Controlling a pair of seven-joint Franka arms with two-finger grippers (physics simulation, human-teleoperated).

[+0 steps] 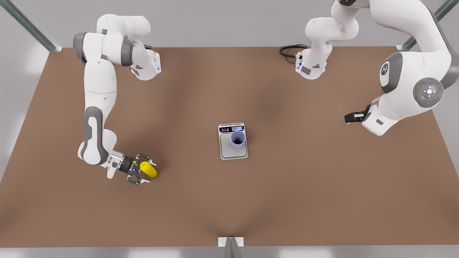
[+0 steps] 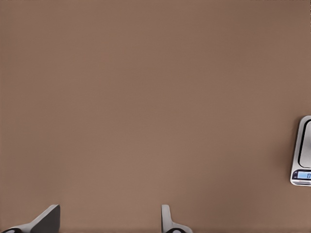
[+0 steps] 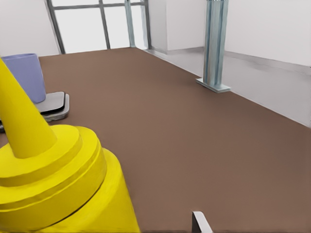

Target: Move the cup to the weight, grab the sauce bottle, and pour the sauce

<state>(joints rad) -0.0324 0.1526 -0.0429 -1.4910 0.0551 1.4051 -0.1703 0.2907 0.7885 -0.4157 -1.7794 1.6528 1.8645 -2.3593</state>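
Note:
The lavender-blue cup [image 1: 237, 139] stands upright on the weight [image 1: 229, 152], a flat silver scale at the table's middle, close to its display end. The yellow sauce bottle [image 1: 148, 170] rests on the table at the front view's left. My right gripper [image 1: 141, 169] is open, one finger on each side of the bottle without closing on it. Up close, the sauce bottle [image 3: 58, 179] shows its nozzle pointing up, with the cup [image 3: 24, 75] and weight [image 3: 56, 104] beyond. My left gripper [image 1: 350, 117] waits open at the front view's right, high above the table; the weight [image 2: 303, 155] shows below it.
The brown table [image 1: 304, 186] stretches wide around the scale. A black cable [image 1: 288, 51] loops by the arm base at the back. Metal frame posts [image 3: 214, 46] stand off the table's edges.

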